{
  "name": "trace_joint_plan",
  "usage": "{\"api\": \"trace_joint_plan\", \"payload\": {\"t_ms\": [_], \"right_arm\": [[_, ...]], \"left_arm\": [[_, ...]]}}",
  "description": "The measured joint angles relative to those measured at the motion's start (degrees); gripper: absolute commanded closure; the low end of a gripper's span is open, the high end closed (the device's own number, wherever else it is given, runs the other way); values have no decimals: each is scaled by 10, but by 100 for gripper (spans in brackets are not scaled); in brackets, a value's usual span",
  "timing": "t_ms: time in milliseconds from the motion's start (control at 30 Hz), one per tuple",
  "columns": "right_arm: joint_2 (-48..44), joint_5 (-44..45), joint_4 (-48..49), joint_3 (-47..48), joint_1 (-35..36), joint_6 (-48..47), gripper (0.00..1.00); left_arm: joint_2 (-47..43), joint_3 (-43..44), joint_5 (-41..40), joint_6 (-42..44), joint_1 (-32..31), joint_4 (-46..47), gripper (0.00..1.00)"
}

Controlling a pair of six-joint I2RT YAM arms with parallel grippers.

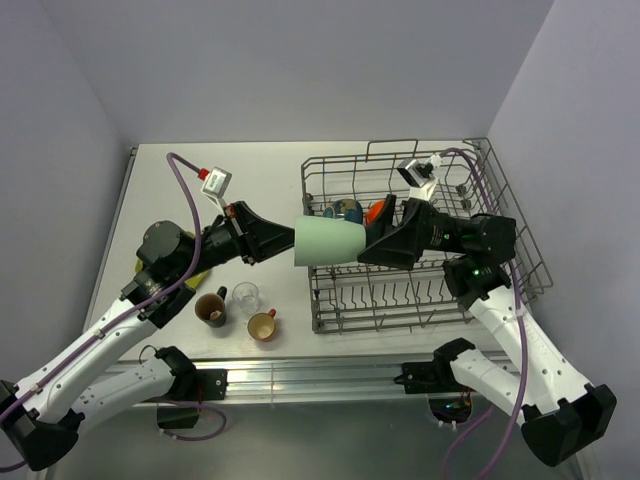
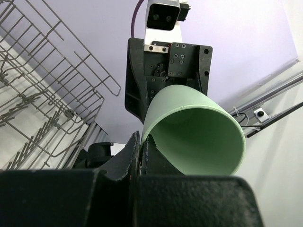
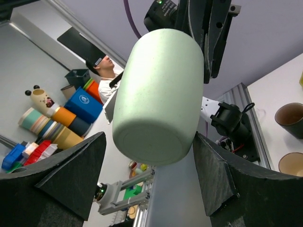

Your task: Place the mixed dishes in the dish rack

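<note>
In the top external view, the left gripper [image 1: 287,240] is clenching the rim of a pale green, smooth-sided cup [image 1: 330,243]. The cup is hanging sideways in the air across the left edge of the large grey wire dish rack [image 1: 500,270], with its mouth facing the left arm. The right gripper [image 1: 372,243] is facing the cup's base from the other side. Inside the rack, toward its far side, a blue-outside bowl [image 1: 347,210] and an orange-red bowl [image 1: 378,212] are sitting just beside each other. On the white table [image 1: 260,180], left of the rack, a dark brown mug [image 1: 212,307], a clear glass [image 1: 246,296] and a small orange cup [image 1: 262,326] are standing close together (all three mouth up).

In the left wrist view, the left fingers [image 2: 125,163] are pressing together on the cup's wall at the rim, with the open mouth facing this camera.

In the right wrist view, the right fingers [image 3: 71,175] are standing spread wide, one on each side of the cup's round base. A gap is showing on both sides, so they are grasping nothing. The mug and the orange cup are showing at the right edge.
</note>
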Motion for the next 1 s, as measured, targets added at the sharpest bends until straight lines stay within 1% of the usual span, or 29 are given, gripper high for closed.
{"api": "trace_joint_plan", "payload": {"t_ms": [333,400,433,467,500,533,567,600,633,667,700,733,800,867,967,1000], "right_arm": [[47,11,0,28,23,-11,19],[54,14,-1,33,27,-18,21],[57,16,-4,33,29,-22,24],[59,15,-9,35,31,-27,29],[60,16,-14,38,32,-33,44],[60,17,-19,40,31,-41,56],[60,19,-27,41,31,-45,88],[60,21,-34,43,31,-49,100],[60,21,-37,45,31,-54,100],[59,21,-47,48,32,-61,100],[59,24,-54,50,33,-69,100],[57,24,-65,51,37,-78,100],[50,29,-101,52,41,-101,100],[38,40,-159,57,42,-135,100],[19,61,-237,74,42,-186,100],[12,72,-268,83,42,-206,100]], "left_arm": [[0,-6,-1,-6,0,9,100],[1,-6,-1,-6,0,8,100],[2,-6,-1,-6,0,7,100],[4,-6,0,-5,0,7,100],[6,-6,0,-6,0,7,100],[8,-6,-1,-6,1,9,100],[8,-6,-1,-5,3,11,100],[8,-6,0,-5,4,11,95],[8,-6,0,-4,5,10,53],[9,-6,0,1,5,11,27],[9,-6,0,-1,5,13,11],[13,-6,2,2,3,15,1],[16,-7,-1,9,0,1,1],[10,-7,-21,21,0,-26,1],[-20,3,-85,57,0,-120,1],[-33,13,-120,70,0,-161,1]]}}
